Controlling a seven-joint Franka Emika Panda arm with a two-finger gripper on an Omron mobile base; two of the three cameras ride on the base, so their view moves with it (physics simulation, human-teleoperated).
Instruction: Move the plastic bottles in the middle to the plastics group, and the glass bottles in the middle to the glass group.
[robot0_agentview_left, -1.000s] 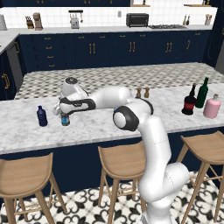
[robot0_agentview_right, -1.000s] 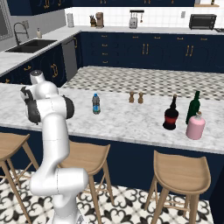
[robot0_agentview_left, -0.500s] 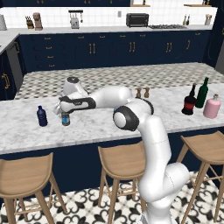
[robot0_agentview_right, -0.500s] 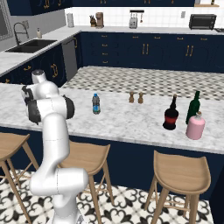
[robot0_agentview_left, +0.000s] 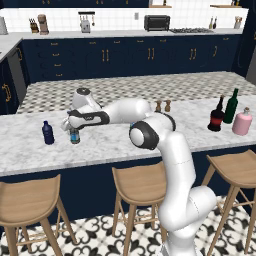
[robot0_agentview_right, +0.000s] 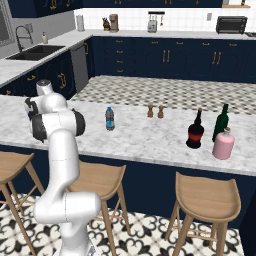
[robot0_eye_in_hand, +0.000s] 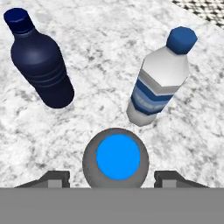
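The white arm reaches far to the left across the marble bench (robot0_agentview_left: 30, 150), its forearm lying nearly level and its wrist bent down over the left end. The pincer (robot0_eye_in_hand: 118, 179) points straight down above a grey-tinted plastic bottle (robot0_agentview_left: 74, 135), which stands upright on the bench just right of the navy bottle (robot0_agentview_left: 47, 133). In the hand view that bottle sits directly below the camera, seen from the top as a grey round with a blue cap (robot0_eye_in_hand: 118, 157), between the two finger tips (robot0_eye_in_hand: 54, 178), which stand wide apart on either side and do not touch it.

Also in the hand view, the navy bottle (robot0_eye_in_hand: 41, 65) stands to the upper left and a pale bottle with a blue band and blue cap (robot0_eye_in_hand: 159, 78) to the upper right, both upright and near the one below.

Another blue-banded bottle (robot0_agentview_right: 109, 119) stands alone mid-bench. Far to the right, the dark red-labelled bottle (robot0_agentview_right: 195, 131) stands just beside the slim green bottle (robot0_agentview_right: 220, 122) and the pink bottle (robot0_agentview_right: 223, 144).
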